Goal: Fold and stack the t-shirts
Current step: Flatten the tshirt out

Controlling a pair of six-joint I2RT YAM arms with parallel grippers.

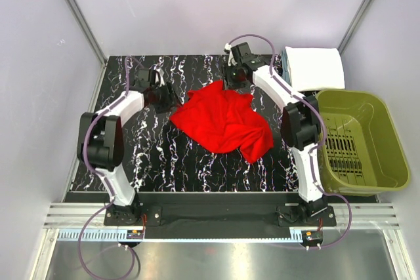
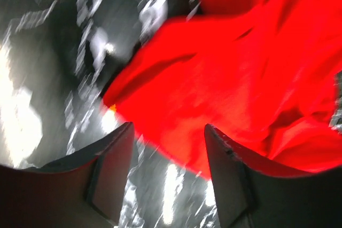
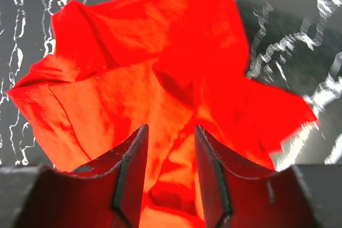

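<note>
The crumpled red t-shirt (image 1: 223, 121) lies mid table (image 1: 151, 155), soft, light and floppy, probably best pinched at 2 edge corners; left claw (image 2: 168, 169) and right claw (image 3: 171, 169) both parted, gripping nothing

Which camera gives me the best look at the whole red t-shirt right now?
Top external: the red t-shirt shows whole, lying crumpled on the table, with its full outline visible. The left wrist view gives only a blurred edge of it. The right wrist view is a close, creased look that runs off the bottom of the frame.
</note>
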